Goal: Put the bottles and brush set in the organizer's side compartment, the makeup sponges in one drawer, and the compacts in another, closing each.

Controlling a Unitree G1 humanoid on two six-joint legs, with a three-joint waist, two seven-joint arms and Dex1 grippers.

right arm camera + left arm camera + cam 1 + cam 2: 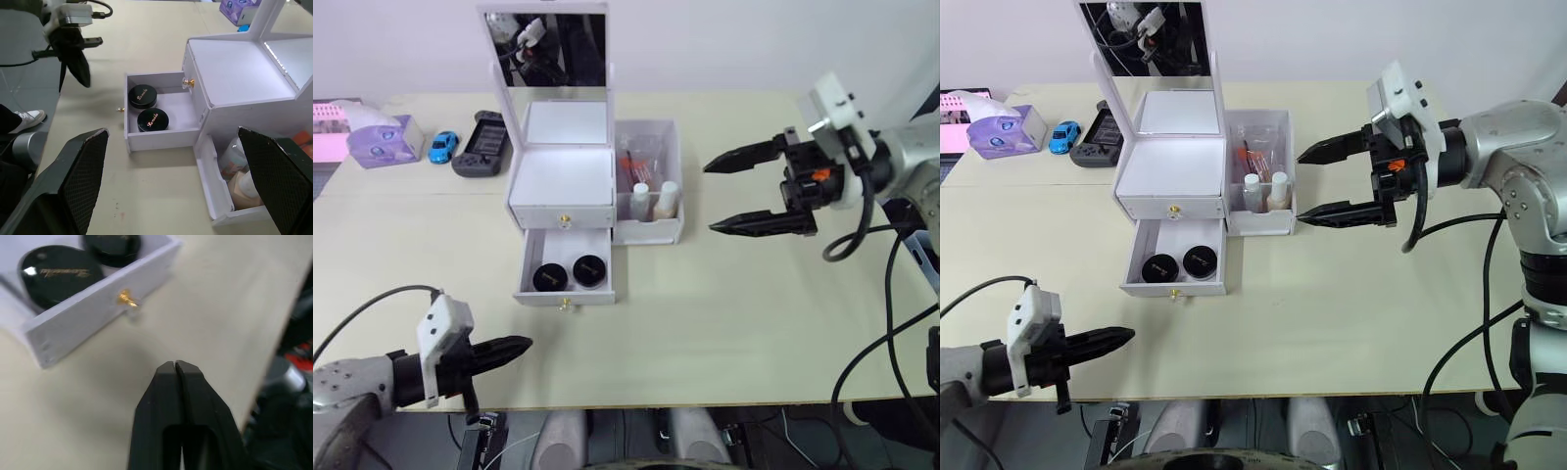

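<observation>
We are seeing both compacts (569,274) lying in the organizer's (561,181) open lower drawer (565,290), bottles (653,200) standing in the side compartment (649,230). Our left claw (514,347) is hovering pinched together over the bench (724,323); right claw (722,194) is gaping wide, empty.

Both black compacts (61,276) in the open lower drawer (93,308) carry gold cursive lettering on their lids, too blurred to read.
</observation>
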